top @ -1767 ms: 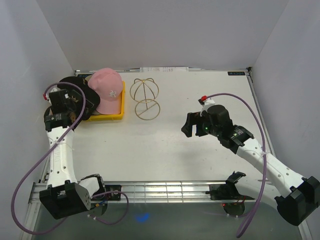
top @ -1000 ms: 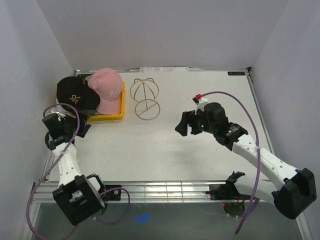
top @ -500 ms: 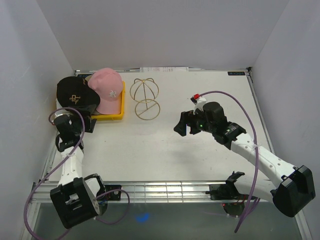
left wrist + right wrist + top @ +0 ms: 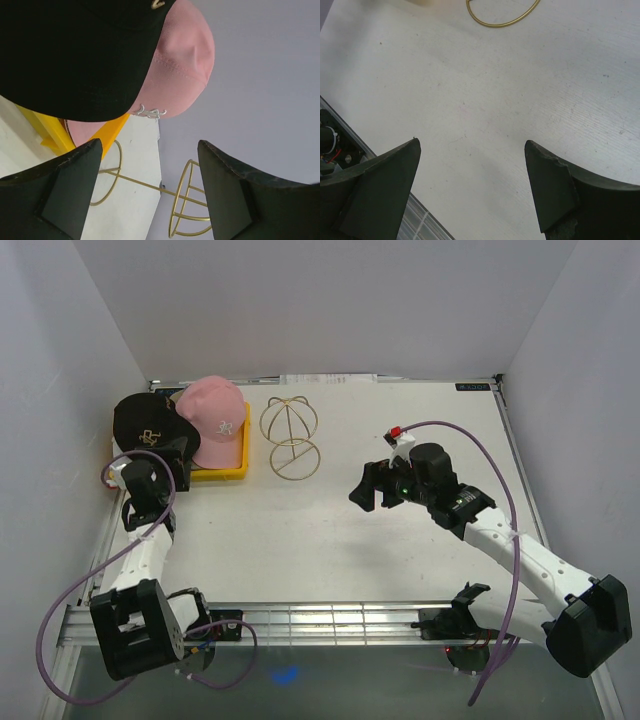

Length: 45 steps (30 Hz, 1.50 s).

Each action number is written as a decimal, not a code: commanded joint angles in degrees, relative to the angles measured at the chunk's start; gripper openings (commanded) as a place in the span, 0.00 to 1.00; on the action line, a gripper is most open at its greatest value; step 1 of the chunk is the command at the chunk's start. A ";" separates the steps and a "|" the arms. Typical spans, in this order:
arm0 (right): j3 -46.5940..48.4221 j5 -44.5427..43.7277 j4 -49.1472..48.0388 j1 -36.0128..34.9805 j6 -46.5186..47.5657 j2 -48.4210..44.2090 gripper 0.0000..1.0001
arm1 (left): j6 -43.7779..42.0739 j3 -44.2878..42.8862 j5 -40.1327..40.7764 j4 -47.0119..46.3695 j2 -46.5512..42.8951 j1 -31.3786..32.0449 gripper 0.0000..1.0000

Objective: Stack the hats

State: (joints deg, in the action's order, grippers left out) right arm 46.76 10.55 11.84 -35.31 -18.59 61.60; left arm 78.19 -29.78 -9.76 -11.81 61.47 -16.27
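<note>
Two hats sit at the back left. A black cap [image 4: 148, 426] with a gold logo overlaps a pink cap [image 4: 217, 418] that rests on the yellow tray [image 4: 232, 471]. My left gripper [image 4: 172, 472] is open just in front of the black cap's brim, apart from it. In the left wrist view the black cap [image 4: 75, 55] and pink cap [image 4: 182, 65] fill the top, above my open left gripper [image 4: 150, 145], which has nothing between its fingers. My right gripper [image 4: 368, 492] hangs open over bare table at mid-right, and the right wrist view shows it [image 4: 471, 144] empty.
A gold wire dome stand [image 4: 290, 436] stands right of the tray; its frame [image 4: 192, 200] shows between my left fingers and its base ring [image 4: 500, 20] at the top of the right wrist view. A metal rail [image 4: 330, 622] runs along the near table edge. Walls enclose three sides.
My left arm has shifted a little beside the tray and turned the gripper, which is now just in front of the black cap's brim. The right arm has barely moved.
</note>
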 commanded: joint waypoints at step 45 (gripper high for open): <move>-1.76 2.20 -1.38 0.86 2.07 -2.80 0.89 | 5.30 1.48 14.51 -16.14 10.69 2.56 0.56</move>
State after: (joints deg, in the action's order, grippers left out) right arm 45.15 12.03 11.94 -34.61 -17.52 59.90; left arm 84.68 -27.46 2.90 -26.17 74.35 -13.28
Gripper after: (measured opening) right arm 0.896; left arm 0.581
